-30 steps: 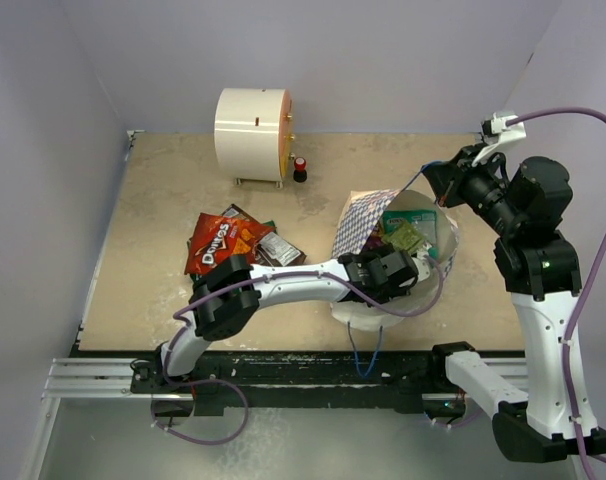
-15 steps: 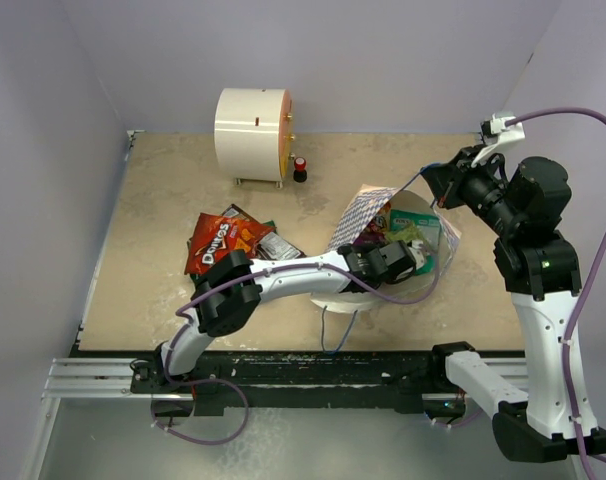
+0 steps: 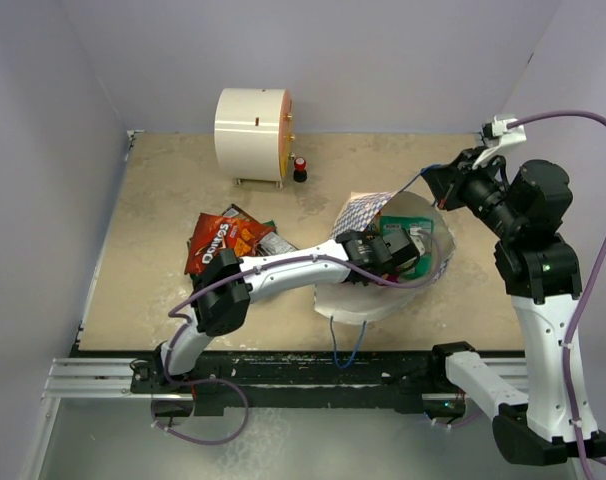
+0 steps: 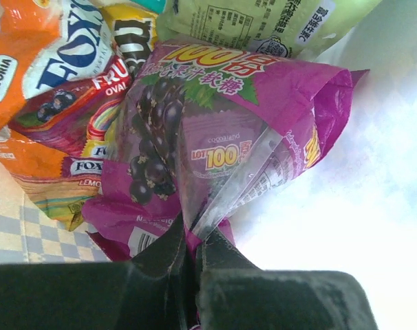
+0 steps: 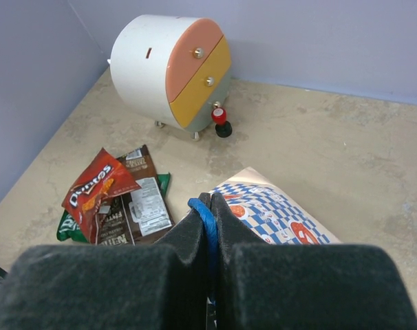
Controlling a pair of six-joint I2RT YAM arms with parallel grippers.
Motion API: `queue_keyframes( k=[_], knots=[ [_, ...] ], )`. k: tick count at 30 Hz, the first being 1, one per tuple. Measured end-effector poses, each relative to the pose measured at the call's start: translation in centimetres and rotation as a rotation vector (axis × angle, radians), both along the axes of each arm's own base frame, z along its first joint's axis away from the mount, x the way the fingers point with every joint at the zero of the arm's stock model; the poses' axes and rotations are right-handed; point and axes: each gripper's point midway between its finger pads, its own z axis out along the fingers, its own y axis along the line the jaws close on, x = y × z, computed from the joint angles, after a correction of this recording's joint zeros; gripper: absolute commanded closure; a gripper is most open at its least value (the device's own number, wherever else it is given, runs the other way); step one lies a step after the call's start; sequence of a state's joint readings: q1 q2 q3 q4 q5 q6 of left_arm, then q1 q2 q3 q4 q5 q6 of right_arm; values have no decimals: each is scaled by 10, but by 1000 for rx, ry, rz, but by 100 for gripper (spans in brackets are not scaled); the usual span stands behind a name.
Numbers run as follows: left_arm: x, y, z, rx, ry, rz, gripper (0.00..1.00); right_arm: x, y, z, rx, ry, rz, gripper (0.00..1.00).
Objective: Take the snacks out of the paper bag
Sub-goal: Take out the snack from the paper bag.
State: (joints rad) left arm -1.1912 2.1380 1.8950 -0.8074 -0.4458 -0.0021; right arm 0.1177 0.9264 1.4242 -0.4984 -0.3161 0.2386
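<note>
The paper bag, blue-and-white checkered outside and white inside, lies tipped with its mouth held up by my right gripper, which is shut on its blue cord handle. My left gripper reaches inside the bag and is shut on the lower edge of a purple grape snack packet. Around it lie orange, yellow and pale green packets. Out on the table, left of the bag, lie a red Doritos packet and a brown packet over a green one.
A white drum with an orange and yellow front stands at the back left, a small red-capped object beside it. The bag's other blue handle hangs over the table's near edge. Walls close in on the left, back and right.
My left gripper has closed on the purple packet inside the bag. The bag has slid and tilted slightly to the left. The right arm has not moved.
</note>
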Motion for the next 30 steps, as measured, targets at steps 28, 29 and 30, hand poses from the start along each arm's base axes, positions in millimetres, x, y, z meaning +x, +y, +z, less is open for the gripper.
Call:
queue_keyframes(
  k=[28,29,30],
  knots=[
    [-80,24,170,-428,218,-119,100,-8,3,7,30,-32,12,100],
    [-81,25,173,-436,222,-122,100,-7,3,7,32,-32,12,100],
    [-83,26,175,-442,224,-123,100,-6,3,7,33,-31,12,100]
  ],
)
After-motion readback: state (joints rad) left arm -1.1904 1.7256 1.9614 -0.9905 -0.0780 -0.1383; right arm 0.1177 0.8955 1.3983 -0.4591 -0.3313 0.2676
